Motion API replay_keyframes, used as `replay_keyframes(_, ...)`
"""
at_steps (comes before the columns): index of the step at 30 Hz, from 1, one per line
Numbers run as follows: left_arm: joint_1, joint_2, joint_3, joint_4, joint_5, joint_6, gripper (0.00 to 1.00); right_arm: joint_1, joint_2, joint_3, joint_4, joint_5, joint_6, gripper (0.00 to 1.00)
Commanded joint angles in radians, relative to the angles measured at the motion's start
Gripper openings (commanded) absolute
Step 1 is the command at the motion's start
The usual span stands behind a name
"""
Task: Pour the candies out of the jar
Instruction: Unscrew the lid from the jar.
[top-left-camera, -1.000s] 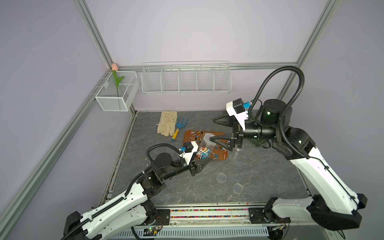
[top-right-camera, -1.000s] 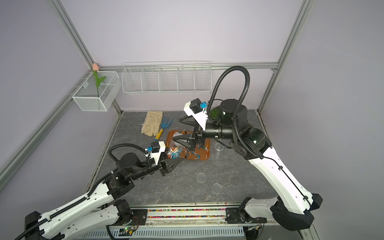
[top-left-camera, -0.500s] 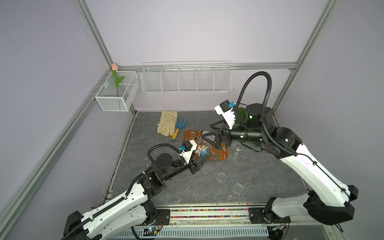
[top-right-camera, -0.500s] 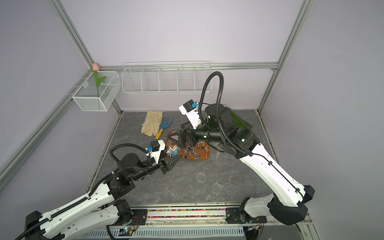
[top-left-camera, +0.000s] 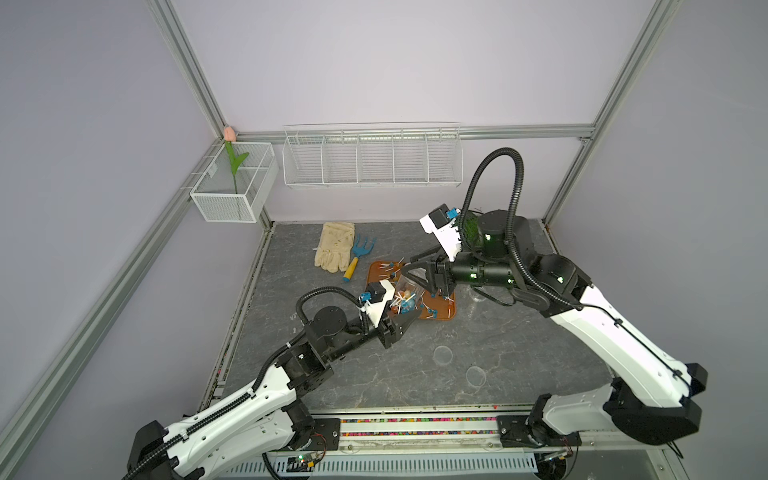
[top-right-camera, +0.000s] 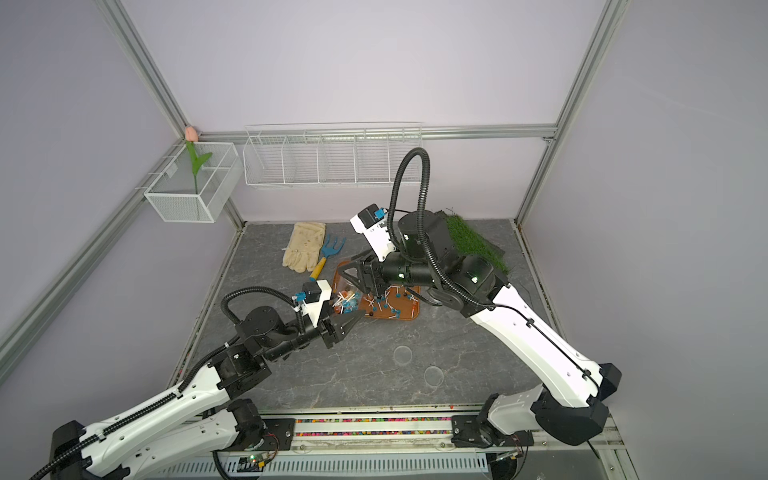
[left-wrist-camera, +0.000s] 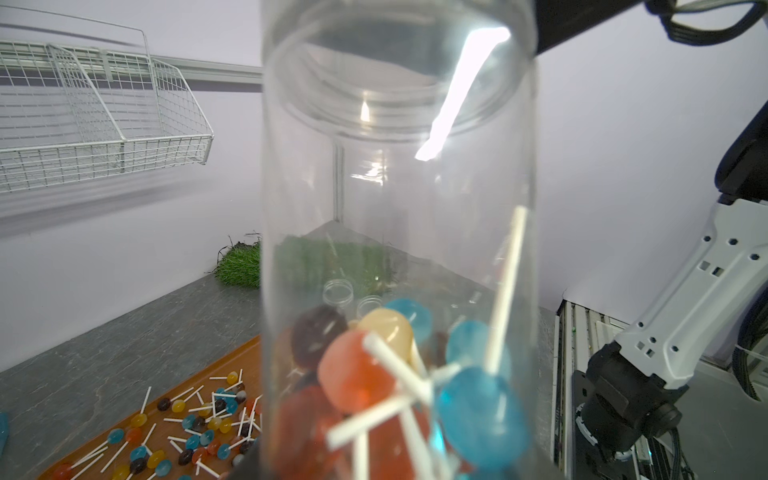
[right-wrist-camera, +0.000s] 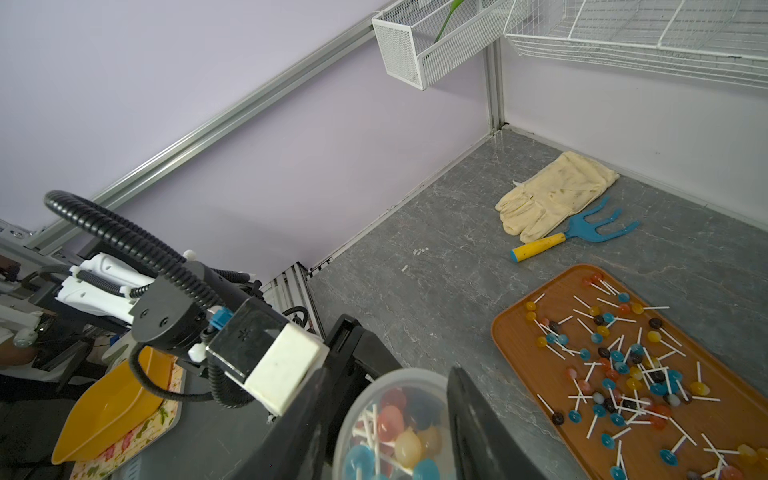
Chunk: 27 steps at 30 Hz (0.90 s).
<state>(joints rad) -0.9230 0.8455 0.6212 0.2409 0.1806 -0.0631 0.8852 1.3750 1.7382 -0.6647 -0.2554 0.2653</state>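
A: State of the left gripper (top-left-camera: 405, 318)?
B: Its fingers are clamped on the base end of the jar (left-wrist-camera: 399, 208). The jar is clear. Its mouth is still closed by a clear lid and points up, away from that wrist.
A: And the right gripper (top-left-camera: 411, 276)?
B: Its fingers (right-wrist-camera: 478, 424) stand either side of the jar at the mouth end. No view shows whether they press the wall, so can't tell.
A: Where are the candies (left-wrist-camera: 395, 374)?
B: Split. One clump sits in the jar's bottom, by the left fingers. Many more lie scattered on the orange tray (right-wrist-camera: 515, 365) on the table (top-left-camera: 374, 374), just beside the jar.
A: Which step?
B: Reads as the lid being unscrewed, with the jar not tipped.
A: Next move?
B: The right gripper has to close on the lid and twist it further, before the pour. The sticks are crossed and will likely bridge at the neck, so expect to shake. Neither arm should let go before the other grips firm.
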Motion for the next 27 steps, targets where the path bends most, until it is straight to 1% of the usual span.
replay_keyframes(1, 0.003, -0.008, -0.001, 0.037, -0.002, 0.011, 0.45, 0.007, 0.004, -0.014, 0.001, -0.025, -0.005, 0.47)
replay_keyframes(3, 0.003, -0.011, -0.001, 0.038, -0.003, 0.011, 0.45, 0.008, 0.005, -0.012, -0.001, -0.024, -0.007, 0.48)
replay_keyframes(4, 0.002, -0.012, -0.002, 0.037, -0.003, 0.009, 0.45, 0.007, 0.003, -0.011, 0.000, -0.021, -0.008, 0.50)
replay_keyframes(6, 0.003, -0.014, -0.001, 0.036, -0.002, 0.008, 0.45, 0.006, 0.000, -0.010, 0.001, -0.009, -0.006, 0.62)
replay_keyframes(8, 0.003, -0.016, -0.001, 0.035, -0.002, 0.011, 0.45, 0.007, -0.005, -0.010, 0.005, 0.001, -0.002, 0.77)
replay_keyframes(9, 0.002, -0.017, -0.001, 0.035, -0.004, 0.009, 0.45, 0.008, -0.007, -0.009, 0.006, 0.004, -0.001, 0.82)
replay_keyframes(11, 0.003, -0.017, 0.000, 0.035, -0.003, 0.010, 0.45, 0.007, -0.008, -0.009, 0.008, 0.002, 0.007, 0.90)
replay_keyframes(14, 0.003, -0.015, 0.000, 0.041, -0.003, 0.008, 0.45, 0.006, 0.000, -0.009, 0.005, -0.012, 0.015, 0.95)
replay_keyframes(18, 0.003, -0.011, 0.005, 0.048, -0.001, 0.008, 0.45, 0.007, 0.011, -0.014, -0.007, -0.024, 0.018, 0.95)
replay_keyframes(21, 0.002, -0.011, 0.009, 0.048, 0.000, 0.009, 0.45, 0.006, 0.017, -0.018, -0.010, -0.032, 0.019, 0.89)
replay_keyframes(24, 0.002, -0.011, 0.014, 0.049, 0.003, 0.010, 0.45, 0.005, 0.018, -0.017, -0.003, -0.032, 0.020, 0.77)
replay_keyframes(27, 0.003, -0.011, 0.016, 0.049, 0.003, 0.010, 0.45, 0.005, 0.016, -0.015, 0.010, -0.038, 0.018, 0.63)
